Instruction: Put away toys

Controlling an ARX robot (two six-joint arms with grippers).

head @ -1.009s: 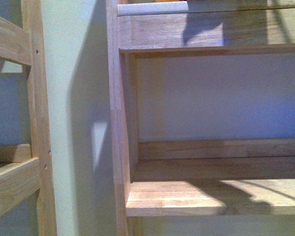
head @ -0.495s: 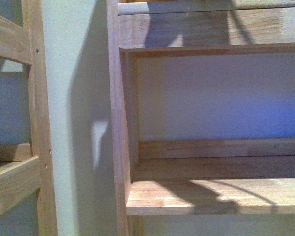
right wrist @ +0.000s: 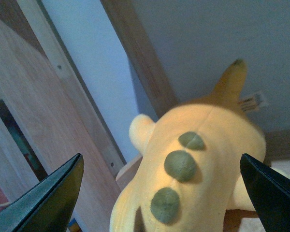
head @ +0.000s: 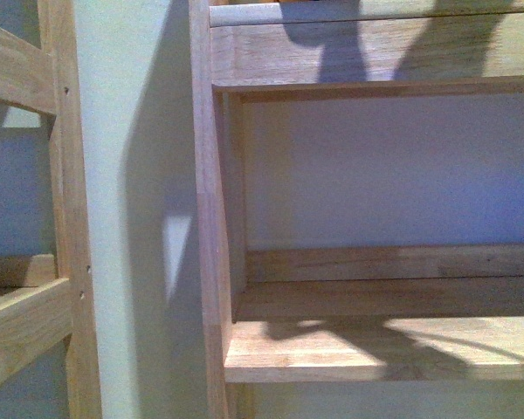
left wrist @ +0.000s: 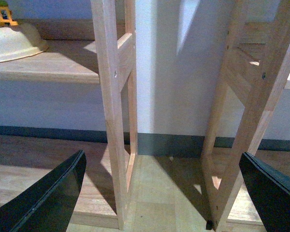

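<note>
Right pincer [right wrist: 162,193] spread wide over the plump orange-yellow plush animal with green spots [right wrist: 193,164].
You see the toy apparently resting on a wooden shelf, seemingly released; left pincer [left wrist: 164,193] wide, empty. Withdrawal likely remains.

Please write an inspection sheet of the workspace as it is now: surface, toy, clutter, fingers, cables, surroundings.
Surface: front view shows a wooden shelf, bare, with shadows across it.
Job's things: plush toy, orange-yellow with three green spots and a small tag; it shows in the right wrist view only. What it rests on is hidden.
Clutter: cream bowl on another shelf, with a small yellow item behind it.
Grippers: left gripper open, nothing between its fingers. Right gripper open, one finger on either side of the toy, not touching it.
Cables: nothing seen.
Surroundings: wooden shelf frames, pale wall, dark baseboard, wood floor.
</note>
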